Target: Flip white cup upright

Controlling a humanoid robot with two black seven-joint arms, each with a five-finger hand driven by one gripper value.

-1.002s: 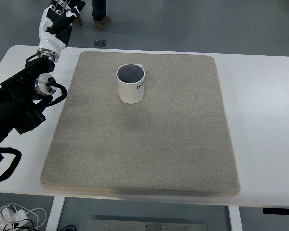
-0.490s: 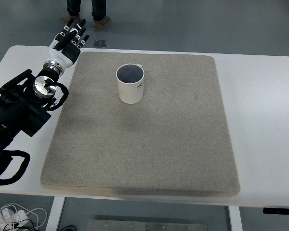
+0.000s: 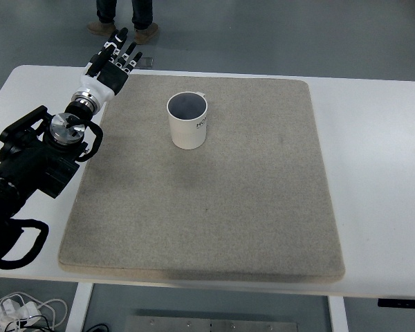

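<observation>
The white cylindrical ceramic cup [image 3: 187, 122] stands upright, mouth up, on the far half of the grey felt mat [image 3: 207, 207] that covers the white tabletop [image 3: 380, 173]. My left hand [image 3: 111, 63] hovers over the mat's far left corner, well apart from the cup, its fingers [image 3: 122, 43] stretched out and holding nothing.

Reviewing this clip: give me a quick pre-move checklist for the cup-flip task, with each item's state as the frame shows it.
1. White cup standing mouth up on the mat: ok; flip looks done.
2. Left hand holds nothing, fingers extended: ok.
3. Left hand apart from the cup, at the mat's far-left corner: ok.
4. Right arm visible: not ok, out of view.
5. Person's feet beyond the table: cannot tell if they are clear of the arm's reach.
</observation>
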